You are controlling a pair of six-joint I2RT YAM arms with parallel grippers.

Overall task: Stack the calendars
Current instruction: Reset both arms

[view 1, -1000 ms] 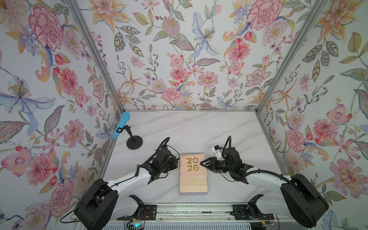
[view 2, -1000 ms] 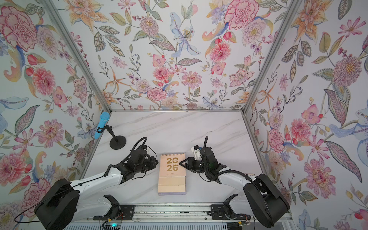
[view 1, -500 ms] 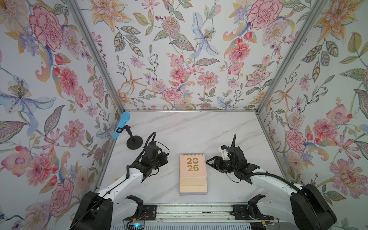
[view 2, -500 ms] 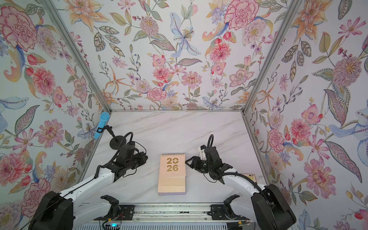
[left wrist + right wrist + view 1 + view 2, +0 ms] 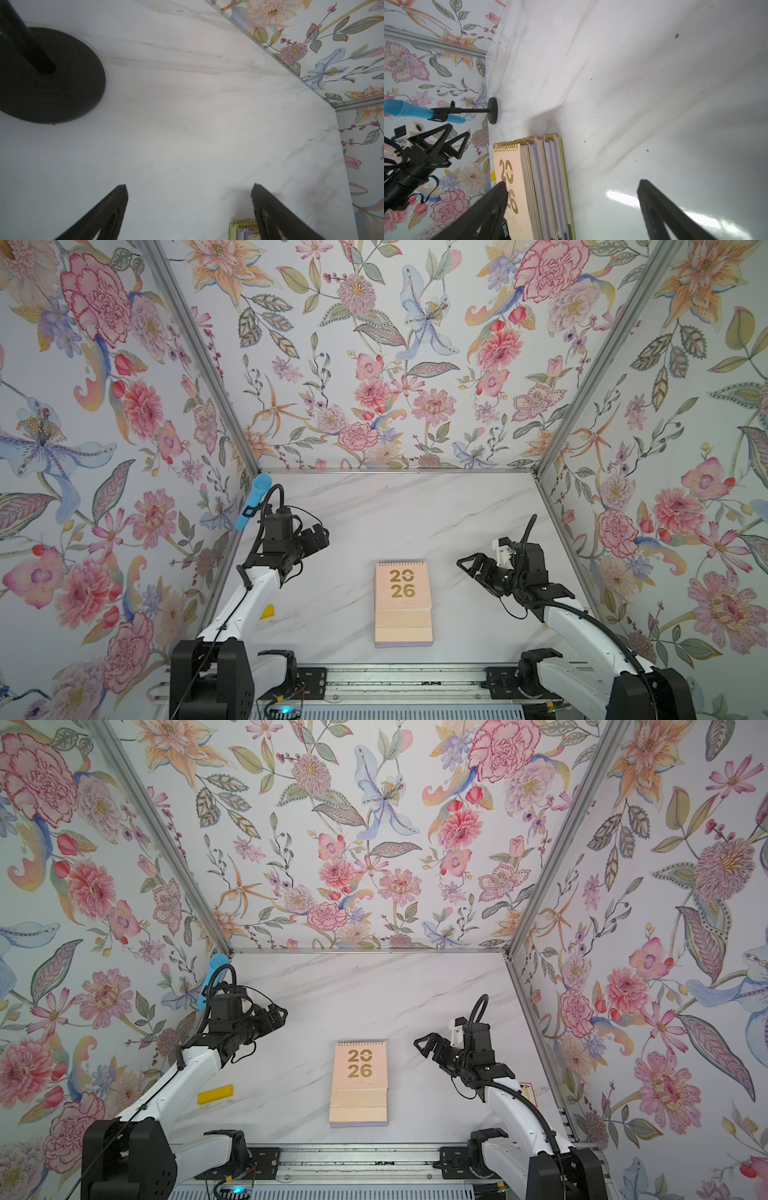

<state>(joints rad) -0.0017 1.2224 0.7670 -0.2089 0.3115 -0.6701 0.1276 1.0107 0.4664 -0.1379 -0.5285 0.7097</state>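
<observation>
Stacked calendars [image 5: 403, 601] on the tabletop [image 5: 395, 514]; left tool [image 5: 189, 186] and right tool [image 5: 468, 563], both spread wide and empty, flank the stack

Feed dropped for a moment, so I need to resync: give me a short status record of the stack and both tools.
stack: calendars piled flat on the table, peach cover on top, lavender and a yellow-green one beneath
loose calendars: none visible
left tool: open, empty, apart from the stack
right tool: open, empty, apart from the stack
other items: blue microphone, yellow block
</observation>
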